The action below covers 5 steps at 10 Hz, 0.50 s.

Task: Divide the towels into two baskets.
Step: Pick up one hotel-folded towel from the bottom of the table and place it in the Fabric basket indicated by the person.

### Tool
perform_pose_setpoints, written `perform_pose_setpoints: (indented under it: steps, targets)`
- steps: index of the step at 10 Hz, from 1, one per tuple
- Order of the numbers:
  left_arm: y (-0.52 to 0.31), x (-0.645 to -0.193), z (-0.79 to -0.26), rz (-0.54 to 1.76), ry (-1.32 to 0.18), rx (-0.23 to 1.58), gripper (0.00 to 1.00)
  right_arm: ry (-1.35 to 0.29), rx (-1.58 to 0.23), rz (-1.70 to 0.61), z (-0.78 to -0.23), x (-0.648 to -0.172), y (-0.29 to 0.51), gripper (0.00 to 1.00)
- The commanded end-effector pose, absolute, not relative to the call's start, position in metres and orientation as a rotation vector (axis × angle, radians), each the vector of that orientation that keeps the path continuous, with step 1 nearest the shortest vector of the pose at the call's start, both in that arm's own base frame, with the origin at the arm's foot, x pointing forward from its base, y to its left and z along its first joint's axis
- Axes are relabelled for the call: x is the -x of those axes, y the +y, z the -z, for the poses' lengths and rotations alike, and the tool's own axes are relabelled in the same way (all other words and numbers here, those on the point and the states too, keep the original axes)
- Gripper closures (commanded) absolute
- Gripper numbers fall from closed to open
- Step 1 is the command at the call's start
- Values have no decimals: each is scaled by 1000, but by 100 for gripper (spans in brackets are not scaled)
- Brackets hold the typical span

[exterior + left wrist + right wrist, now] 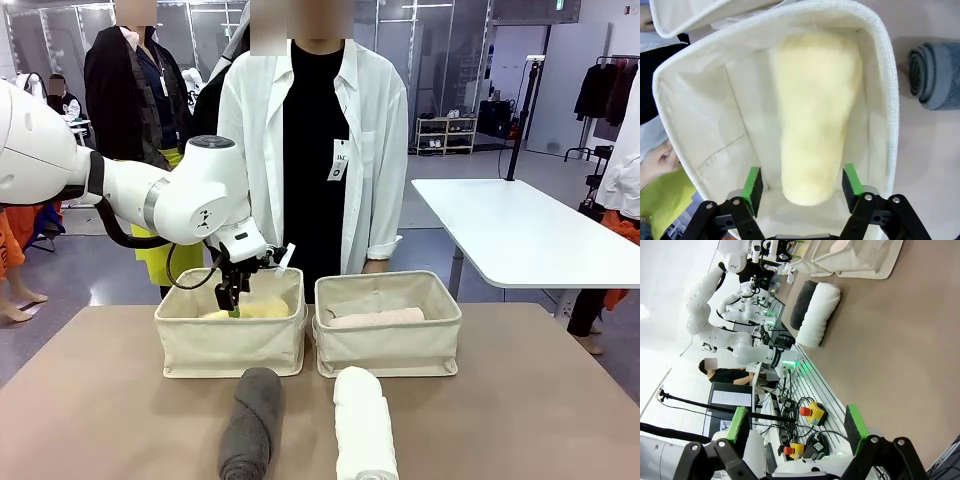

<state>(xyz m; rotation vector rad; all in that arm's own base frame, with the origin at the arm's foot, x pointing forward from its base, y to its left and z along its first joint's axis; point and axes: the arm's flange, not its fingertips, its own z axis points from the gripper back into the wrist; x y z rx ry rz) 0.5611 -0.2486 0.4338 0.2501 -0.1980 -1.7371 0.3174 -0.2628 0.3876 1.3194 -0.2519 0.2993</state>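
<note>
Left gripper [802, 182] is down over the left basket [230, 345], jaws spread on either side of the pale yellow towel [815, 115]. The green pads [752, 184] flank the near end of the roll with a sliver of gap on each side, so it's not squeezing anything, just straddling it. The yellow roll is dropping toward the basket floor, long axis along the basket's longer side (in the left wrist view it points straight away from the fingers). Right gripper [797, 425] hangs wide open with nothing between its pads, off to the side over the table edge. The pale pink towel [375, 318] lies in the right basket [390, 350], also lengthwise, left to right. The dark grey towel [250, 420] and white towel [363, 425] are on the table in front of the baskets, side by side, apart, both pointing from the robot's side toward the person.
</note>
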Motion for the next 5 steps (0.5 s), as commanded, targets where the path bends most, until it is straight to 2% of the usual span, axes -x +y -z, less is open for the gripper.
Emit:
perform_pose_setpoints:
  steps: [1,4,5]
  targets:
    - [-243,-563,-447,1690,-167,-286,0,-258,-1309,-314,-388,-313,-262,4]
    - [-232,-556,-460,1645,-165,-285,0,-258,-1309,-314,-388,-313,-262,4]
    - [-240,-565,-450,1694,-204,-265,0,-258,-1309,-314,-388,-313,-262,4]
